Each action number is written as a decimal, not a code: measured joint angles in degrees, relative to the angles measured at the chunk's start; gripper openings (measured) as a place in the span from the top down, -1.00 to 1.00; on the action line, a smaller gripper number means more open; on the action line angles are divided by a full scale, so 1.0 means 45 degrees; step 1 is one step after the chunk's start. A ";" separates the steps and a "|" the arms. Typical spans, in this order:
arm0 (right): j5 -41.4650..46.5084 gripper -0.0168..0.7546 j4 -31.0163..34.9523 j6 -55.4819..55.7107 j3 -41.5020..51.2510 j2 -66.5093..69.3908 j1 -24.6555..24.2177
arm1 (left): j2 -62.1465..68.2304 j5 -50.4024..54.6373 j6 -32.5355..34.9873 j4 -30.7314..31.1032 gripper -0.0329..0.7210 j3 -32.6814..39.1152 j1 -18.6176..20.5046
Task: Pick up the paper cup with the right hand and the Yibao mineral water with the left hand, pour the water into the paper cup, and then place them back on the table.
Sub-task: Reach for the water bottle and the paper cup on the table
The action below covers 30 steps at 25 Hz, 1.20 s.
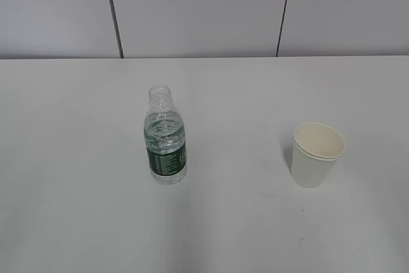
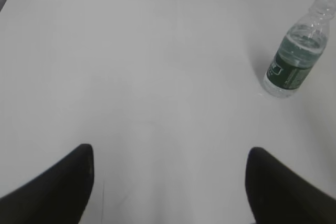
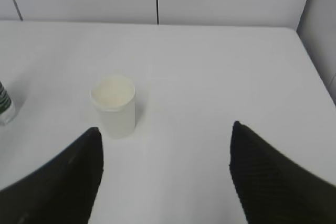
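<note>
- Left hand (image 2: 168,192): fingers spread wide, nothing between them. The Yibao mineral water (image 2: 295,51) stands upright on the table (image 2: 131,66), ahead of this gripper and well off to its right, clear of the gap between the fingers.
- Right hand (image 3: 165,177): fingers spread wide, nothing held. The paper cup (image 3: 114,106) stands upright ahead of this gripper, offset to its left, close to the line of the left finger (image 3: 63,182).
- Neither arm appears in the exterior view; both objects rest untouched, well apart from each other.
- Risk, cup strike: a straight advance of the right hand would likely bring the left finger against the cup wall and tip or slide the light cup. Cause: uncorrected lateral offset.
- Risk, cup crush: excess closing force may deform the thin paper wall and oval the rim, narrowing the pour target.
- Risk, bottle topple: the bottle carries no cap. A glancing contact from the left hand during its rightward approach would spill water onto the table.
- Risk, bottle squeeze: a hard grip on the thin plastic could push water out of the open neck.
- Fill level appears to reach roughly the shoulder, though the clear plastic makes this hard to confirm; a high level means early outflow on tilting.
- Risk, arm interference: both grippers must converge between the objects for pouring.
</note>
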 joint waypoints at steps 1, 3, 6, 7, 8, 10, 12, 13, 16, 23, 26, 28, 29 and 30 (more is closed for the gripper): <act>-0.0402 -0.56 0.0000 0.0000 0.0000 0.0218 0.0000 | 0.0000 -0.0168 0.0000 0.0026 -0.52 -0.0052 0.0000; -0.1103 -0.56 0.0000 -0.0035 0.0049 0.0789 0.0000 | 0.0000 -0.0502 0.0000 0.0187 -0.52 -0.0078 0.0000; -0.2580 -0.56 -0.0016 -0.0115 0.0358 0.1381 0.0000 | 0.0000 -0.1682 0.0000 0.0285 -0.52 -0.0078 0.0000; -0.2995 -0.56 -0.0016 -0.0138 0.0527 0.1471 0.0000 | 0.0000 -0.2320 0.0000 0.0251 -0.52 -0.0030 0.0000; -0.3459 -0.56 -0.0016 -0.0138 0.0713 0.1571 0.0000 | 0.0000 -0.2861 0.0000 0.0235 -0.52 0.0071 0.0000; -0.4239 -0.56 -0.0016 -0.0138 0.1097 0.1686 0.0000 | 0.0000 -0.4105 0.0000 0.0211 -0.52 0.0402 0.0000; -0.5061 -0.56 -0.0016 -0.0165 0.1586 0.1717 0.0000 | 0.0000 -0.4990 0.0000 0.0194 -0.52 0.1003 0.0000; -0.5413 -0.56 -0.0016 -0.0165 0.1873 0.1740 0.0000 | 0.0000 -0.5388 0.0000 0.0117 -0.52 0.1305 0.0000; -0.6341 -0.56 -0.0016 -0.0165 0.2687 0.1740 0.0000 | 0.0000 -0.6570 0.0000 -0.0068 -0.52 0.2027 0.0000; -0.7835 -0.56 -0.0370 -0.0165 0.3892 0.1743 0.0000 | 0.0692 -0.8477 0.0000 -0.0081 -0.47 0.2582 0.0000; -0.8276 -0.56 -0.0557 -0.0165 0.3942 0.1900 0.0000 | 0.1459 -0.9238 0.0000 -0.0067 -0.46 0.2827 0.0000; -0.8608 -0.56 -0.0617 -0.0165 0.4005 0.2198 0.0000 | 0.2062 -0.9840 0.0000 -0.0040 -0.44 0.3022 0.0000; -0.8805 -0.56 -0.0662 -0.0165 0.4026 0.2386 0.0000 | 0.2395 -0.9972 0.0000 -0.0035 -0.43 0.3066 0.0000; -0.9100 -0.56 -0.0732 -0.0165 0.4056 0.2579 0.0000 | 0.2715 -1.0135 0.0000 -0.0035 -0.43 0.3092 0.0000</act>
